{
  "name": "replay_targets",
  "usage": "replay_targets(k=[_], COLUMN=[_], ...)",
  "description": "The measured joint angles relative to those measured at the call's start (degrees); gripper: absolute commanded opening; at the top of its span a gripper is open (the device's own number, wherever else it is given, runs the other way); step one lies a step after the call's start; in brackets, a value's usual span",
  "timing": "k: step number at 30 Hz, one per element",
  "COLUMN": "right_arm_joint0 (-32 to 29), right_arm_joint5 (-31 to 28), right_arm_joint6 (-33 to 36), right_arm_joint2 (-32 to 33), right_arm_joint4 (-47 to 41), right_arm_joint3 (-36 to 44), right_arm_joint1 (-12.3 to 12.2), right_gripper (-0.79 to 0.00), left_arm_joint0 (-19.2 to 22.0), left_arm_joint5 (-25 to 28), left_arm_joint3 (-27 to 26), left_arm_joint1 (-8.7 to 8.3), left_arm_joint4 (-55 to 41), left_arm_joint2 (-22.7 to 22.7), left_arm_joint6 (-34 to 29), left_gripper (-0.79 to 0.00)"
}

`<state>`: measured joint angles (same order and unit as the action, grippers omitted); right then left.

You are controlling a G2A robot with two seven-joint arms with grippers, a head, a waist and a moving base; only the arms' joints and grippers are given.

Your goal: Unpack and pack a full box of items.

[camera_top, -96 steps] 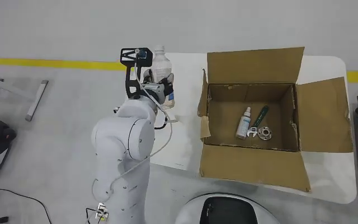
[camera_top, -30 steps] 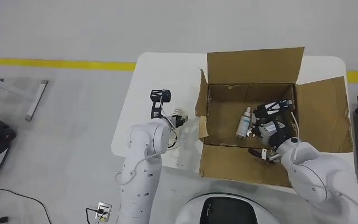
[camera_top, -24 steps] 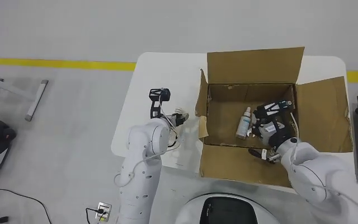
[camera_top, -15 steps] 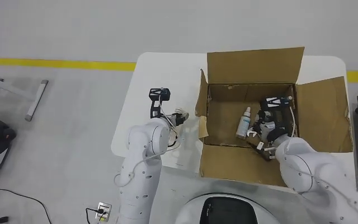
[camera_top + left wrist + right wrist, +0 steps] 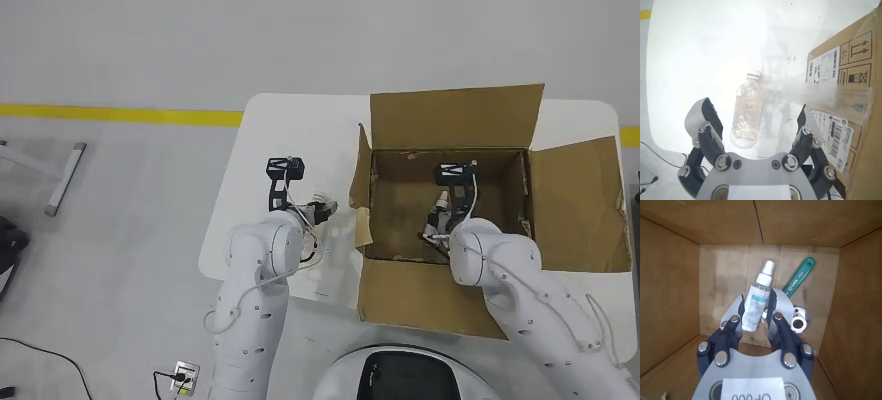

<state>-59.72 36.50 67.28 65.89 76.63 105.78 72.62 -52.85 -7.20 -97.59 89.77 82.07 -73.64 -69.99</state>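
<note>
White tabletop (image 5: 260,130) carries an open cardboard box (image 5: 575,210) toward its right edge, with the right arm down inside it. From the left wrist, the left gripper (image 5: 755,106) hangs wide open over a clear bottle (image 5: 745,117) lying on the tabletop beside the box wall. From the right wrist, the right gripper (image 5: 757,296) straddles a spray bottle (image 5: 763,277) on the box floor, fingers not yet clamped, a wrench (image 5: 799,277) just beside. Closing here could snag the wrench or squirt the round bottle out. Half a second ago this gripper hovered over the flange (image 5: 799,321).

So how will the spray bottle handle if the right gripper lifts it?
Probably light: the spray bottle is small, clear plastic. Its smooth round body may slip or roll in the right gripper. Lying flat, it shouldn't tip.
</note>
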Motion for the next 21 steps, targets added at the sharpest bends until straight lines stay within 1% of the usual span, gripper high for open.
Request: replay_targets(k=[1, 2, 3, 4, 7, 9, 11, 13, 14, 16, 18, 19, 20, 21], right_arm_joint0=[0.4, 0.6, 0.8, 1.0, 1.3, 1.6, 2.1, 2.5, 2.7, 3.1, 3.6, 3.9, 4.1, 4.3], right_arm_joint5=[0.3, 0.3, 0.3, 0.3, 0.2, 0.0, -0.3, -0.4, -0.5, -0.9, -1.4, -1.6, -1.7, -1.9], right_arm_joint6=[0.2, 0.2, 0.2, 0.2, -0.2, -0.4, -0.4, -0.5, -0.6, -0.7, -0.6, -0.4, -0.3, -0.1], right_arm_joint2=[-0.2, -0.3, -0.5, -0.8, -1.2, -1.5, -2.0, -2.3, -2.5, -2.8, -3.0, -3.0, -3.0, -3.0], right_arm_joint4=[-0.1, -0.1, 0.0, 0.2, 0.0, -0.1, 0.0, 0.0, 0.0, -0.1, 0.0, 0.0, 0.0, 0.2], right_arm_joint3=[-0.8, -1.3, -1.9, -2.5, -3.8, -4.7, -5.9, -6.8, -7.2, -8.2, -9.1, -9.5, -9.7, -10.0], right_arm_joint1=[0.2, 0.3, 0.4, 0.5, 0.9, 1.1, 1.4, 1.6, 1.7, 2.0, 2.2, 2.3, 2.4, 2.4], right_gripper=[-0.397, -0.348, -0.326, -0.323, -0.357, -0.332, -0.280, -0.274, -0.283, -0.394, -0.409, -0.440, -0.483, -0.551], left_arm_joint0=[0.0, 0.0, 0.0, 0.0, 0.0, 0.0, 0.0, 0.0, 0.0, 0.0, 0.0, 0.0, 0.0, 0.0], left_arm_joint5=[0.0, 0.0, 0.0, 0.0, 0.0, 0.0, 0.0, 0.0, 0.0, 0.0, 0.0, 0.0, 0.0, 0.0], left_arm_joint3=[0.0, 0.0, 0.0, 0.0, 0.0, 0.0, 0.0, 0.0, 0.0, 0.0, 0.0, 0.0, 0.0, 0.0], left_arm_joint1=[0.00, 0.00, 0.00, 0.00, 0.00, 0.00, 0.00, 0.00, 0.00, 0.00, 0.00, 0.00, 0.00, 0.00], left_arm_joint4=[0.0, 0.0, 0.0, 0.0, 0.0, 0.0, 0.0, 0.0, 0.0, 0.0, 0.0, 0.0, 0.0, 0.0], left_arm_joint2=[0.0, 0.0, 0.0, 0.0, 0.0, 0.0, 0.0, 0.0, 0.0, 0.0, 0.0, 0.0, 0.0, 0.0], left_arm_joint6=[0.0, 0.0, 0.0, 0.0, 0.0, 0.0, 0.0, 0.0, 0.0, 0.0, 0.0, 0.0, 0.0, 0.0], left_gripper=[0.000, 0.000, 0.000, 0.000, 0.000, 0.000, 0.000, 0.000, 0.000, 0.000, 0.000, 0.000, 0.000, 0.000])
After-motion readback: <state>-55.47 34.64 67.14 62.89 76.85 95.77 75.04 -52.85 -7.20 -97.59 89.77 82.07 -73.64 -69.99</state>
